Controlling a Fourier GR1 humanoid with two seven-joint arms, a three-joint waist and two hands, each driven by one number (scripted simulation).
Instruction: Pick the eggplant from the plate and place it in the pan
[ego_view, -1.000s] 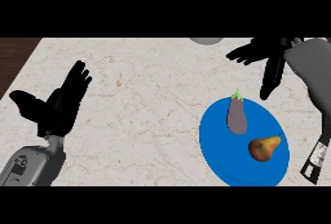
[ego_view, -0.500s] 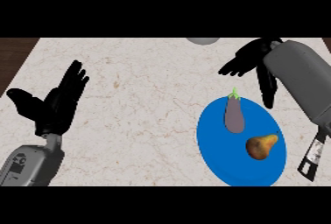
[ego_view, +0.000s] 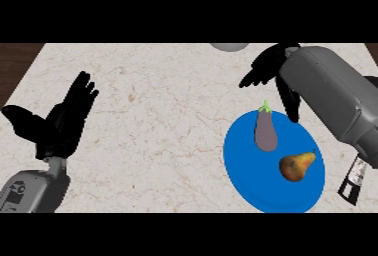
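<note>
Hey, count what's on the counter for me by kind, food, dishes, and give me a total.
Food: 2, eggplant and pear
Plates: 1, blue plate
Grey object at the far edge: 1, mostly cut off
Pan: 1, only the handle showing at the right
Total: 5

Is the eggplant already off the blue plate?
No, the eggplant lies on the blue plate beside a pear, with no hand touching it.

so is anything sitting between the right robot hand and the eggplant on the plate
Nothing visible. The right robot hand hangs just above the blue plate's upper edge, fingers open, with only empty space between it and the eggplant. The pear lies on the far side of the eggplant, out of the path.
</note>
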